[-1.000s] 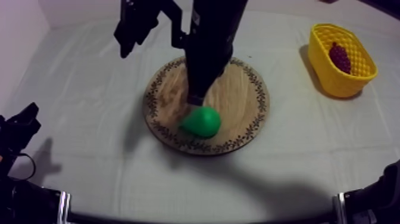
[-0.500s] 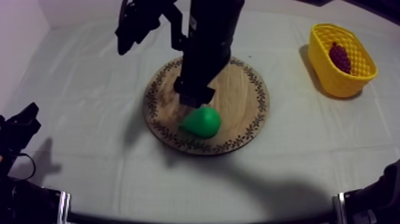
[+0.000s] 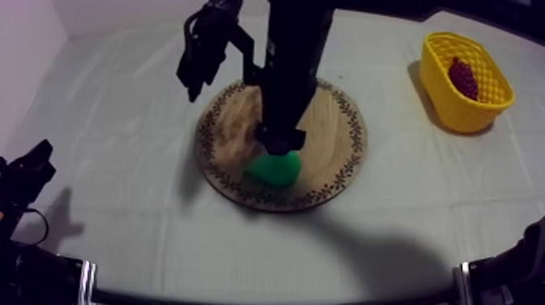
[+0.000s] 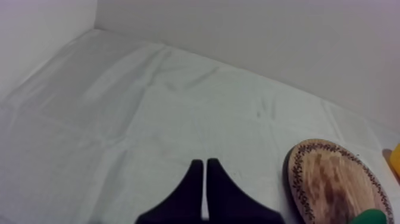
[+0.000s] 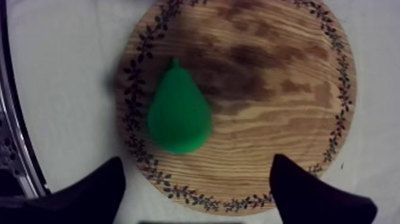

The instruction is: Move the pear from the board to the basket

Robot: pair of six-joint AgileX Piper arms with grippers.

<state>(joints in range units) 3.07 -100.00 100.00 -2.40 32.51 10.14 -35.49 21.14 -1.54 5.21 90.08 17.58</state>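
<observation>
Nearest, you have the left pincer (image 4: 204, 164) closed to a narrow wedge on nothing above the counter (image 3: 122, 227), then the pear (image 3: 274, 169) lying on the wooden board (image 3: 332, 138) with your right pincer (image 5: 199, 173) just above it, spread wide and empty, and farthest right the yellow basket (image 3: 454, 105) holding grapes (image 3: 463, 77).

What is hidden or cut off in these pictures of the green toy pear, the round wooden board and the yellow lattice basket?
Top view: the right arm covers part of the green toy pear and the middle of the round wooden board.
Left wrist view: the picture's edge cuts off most of the pear and nearly all of the yellow lattice basket.
</observation>
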